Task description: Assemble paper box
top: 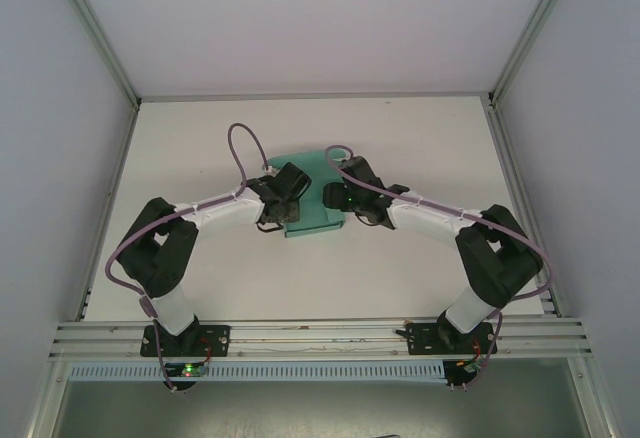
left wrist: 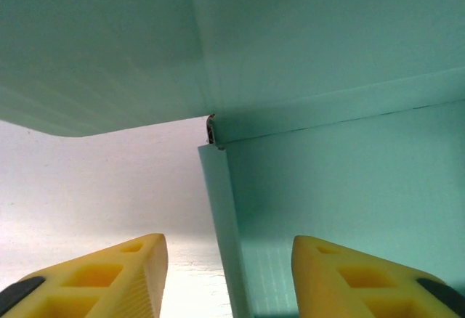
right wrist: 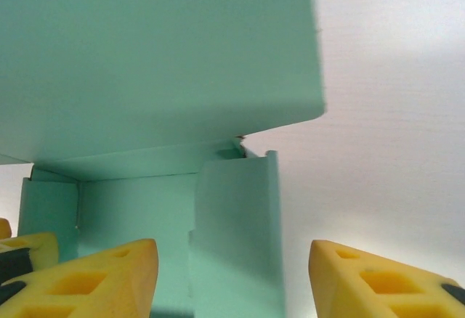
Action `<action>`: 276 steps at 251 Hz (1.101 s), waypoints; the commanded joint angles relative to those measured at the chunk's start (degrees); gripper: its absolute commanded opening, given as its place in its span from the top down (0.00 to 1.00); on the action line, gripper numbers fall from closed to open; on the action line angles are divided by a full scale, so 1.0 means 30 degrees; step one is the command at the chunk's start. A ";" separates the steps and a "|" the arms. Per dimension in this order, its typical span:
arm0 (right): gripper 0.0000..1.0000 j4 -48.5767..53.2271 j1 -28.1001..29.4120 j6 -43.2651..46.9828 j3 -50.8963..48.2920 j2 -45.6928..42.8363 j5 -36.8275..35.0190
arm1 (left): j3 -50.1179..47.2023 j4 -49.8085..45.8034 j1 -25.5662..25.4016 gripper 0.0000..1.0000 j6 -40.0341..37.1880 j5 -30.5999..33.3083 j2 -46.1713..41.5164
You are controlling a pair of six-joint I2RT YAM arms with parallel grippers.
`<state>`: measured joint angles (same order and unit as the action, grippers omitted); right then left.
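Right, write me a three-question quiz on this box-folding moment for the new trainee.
1. True or false: the paper box sits against the right edge of the table.
2. Pick one: in the left wrist view, the left gripper is A) open, astride an upright edge of the box wall; B) shut on the box; C) shut on nothing.
3. Fill in: in the right wrist view, an upright teal ___ of the box stands between the fingers of the right gripper.

Key: 1 false, it lies near the middle; 2 A; 3 flap.
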<state>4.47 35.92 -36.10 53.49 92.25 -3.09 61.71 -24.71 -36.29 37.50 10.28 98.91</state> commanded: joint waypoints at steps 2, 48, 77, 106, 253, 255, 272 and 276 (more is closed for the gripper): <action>0.41 0.0049 -0.0696 0.0371 -0.0502 -0.0641 0.0070 | -0.0422 0.0530 0.0208 0.49 -0.0265 0.0179 -0.1163; 0.43 -0.0157 -0.1524 0.0745 -0.0789 -0.0357 0.2413 | -0.1023 0.0794 0.0290 0.48 -0.0034 0.0160 -0.1393; 0.49 0.0333 -0.1501 0.1098 -0.0316 0.0339 0.3851 | -0.0931 0.1336 0.0355 0.49 -0.0077 -0.0806 -0.1088; 0.52 0.0502 -0.1487 0.1024 -0.0365 0.1035 0.4599 | -0.1531 0.2664 0.0333 0.48 -0.0085 -0.1341 -0.1438; 0.70 0.3072 -0.0208 0.1076 0.1896 0.4014 0.1831 | -0.2403 0.4983 0.0409 0.49 0.0096 -0.2900 -0.1174; 0.71 0.3130 -0.0163 0.1075 0.1910 0.4045 0.1707 | -0.2406 0.4969 0.0408 0.49 0.0098 -0.2901 -0.1226; 0.84 0.3823 0.0008 0.0939 0.2125 0.4290 0.1010 | -0.2545 0.4924 0.0456 0.49 0.0088 -0.2875 -0.1684; 0.87 0.3914 0.0062 0.0900 0.2147 0.4356 0.0868 | -0.2604 0.4926 0.0439 0.49 0.0122 -0.2872 -0.1829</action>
<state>10.28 34.50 -33.26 58.22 103.44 5.23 54.96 -12.34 -35.64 37.56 2.74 95.74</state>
